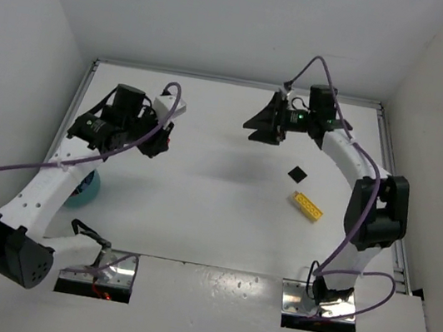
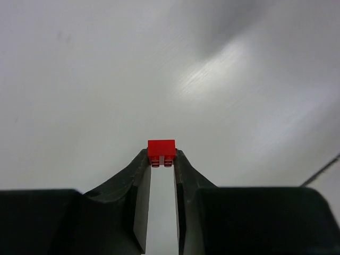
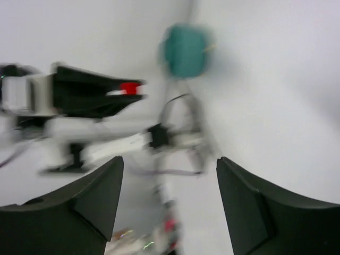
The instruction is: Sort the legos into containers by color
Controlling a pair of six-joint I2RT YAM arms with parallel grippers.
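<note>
Pinched tight in the left gripper (image 2: 161, 159): one little red brick (image 2: 161, 147), right at the very tips. Only a small bite on it, so hold tight, go slow, no shaking. Turn back toward the teal bowl (image 1: 89, 191), tucked behind this gripper and half hidden under its arm. Stop right over the middle, go low, then let go, so no bouncing out. Far across, right gripper (image 3: 168, 164) spread wide with nothing inside. Yellow brick (image 1: 306, 206) to the right of it on the table (image 1: 214, 215).
</note>
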